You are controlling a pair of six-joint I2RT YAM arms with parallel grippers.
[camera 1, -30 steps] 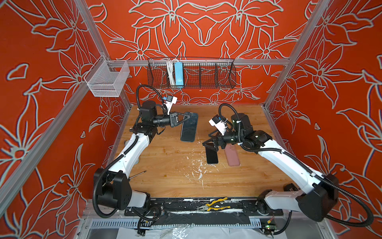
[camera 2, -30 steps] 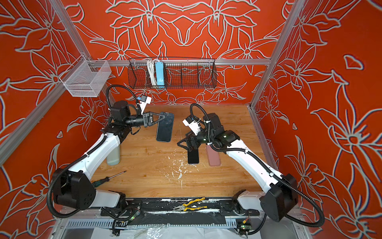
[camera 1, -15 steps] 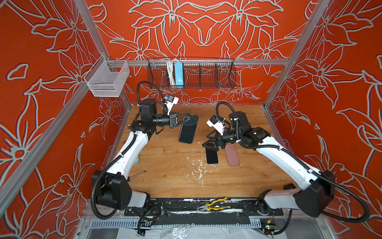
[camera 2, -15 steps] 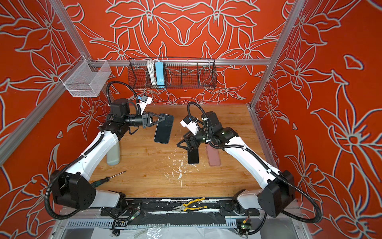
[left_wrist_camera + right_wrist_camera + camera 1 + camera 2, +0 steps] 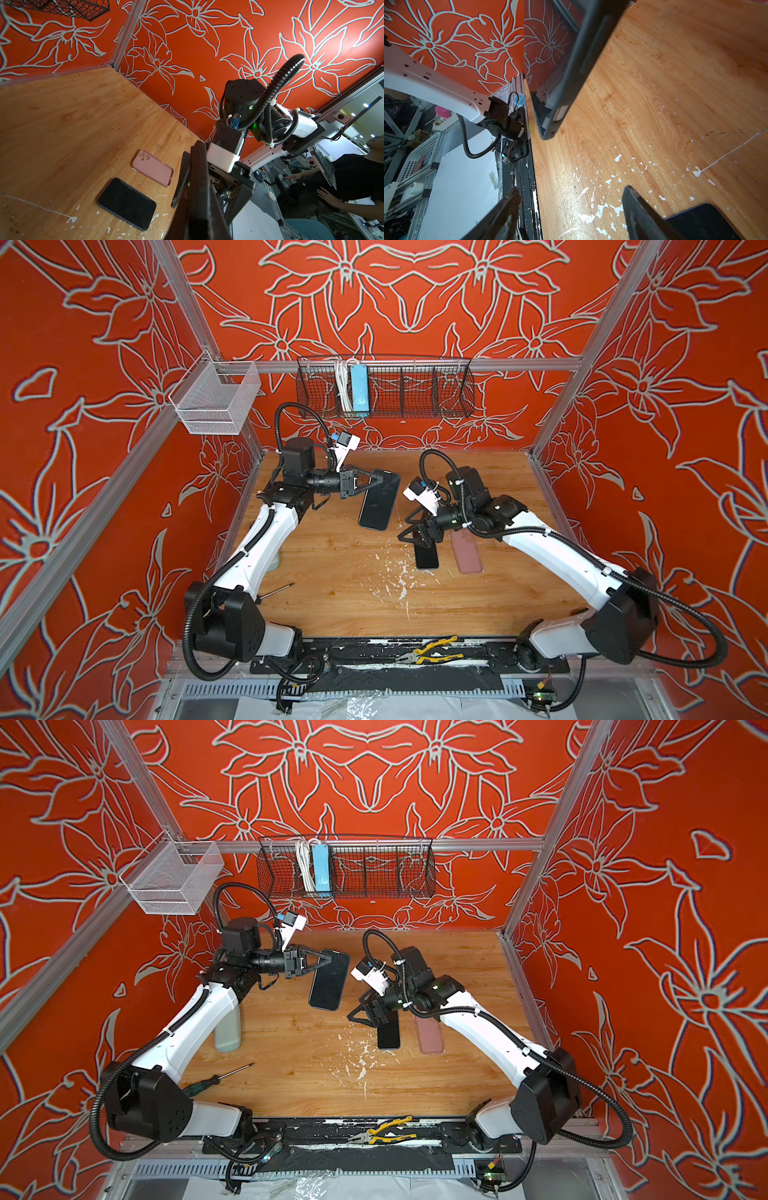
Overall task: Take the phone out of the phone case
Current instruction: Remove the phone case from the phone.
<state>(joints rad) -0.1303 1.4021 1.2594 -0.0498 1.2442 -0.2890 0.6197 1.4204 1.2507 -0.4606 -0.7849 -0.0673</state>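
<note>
2 claws | R claw (image 5: 409, 533) wide, by end of small black phone (image 5: 427, 556) | pink case (image 5: 467, 553) flat just beside, untouched | L claw (image 5: 380, 477) pinches big dark phone (image 5: 380, 504)

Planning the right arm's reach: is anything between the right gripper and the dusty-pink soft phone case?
Only the flat black phone lies between the open right gripper and the dusty-pink soft phone case; raised, the gripper could likely pass over.

Red-orange floral walls (image 5: 395, 302) enclose a wooden floor (image 5: 353, 605), with a black wire basket (image 5: 453, 385) at twelve o'clock and a white mesh bin (image 5: 208, 410) at ten.
</note>
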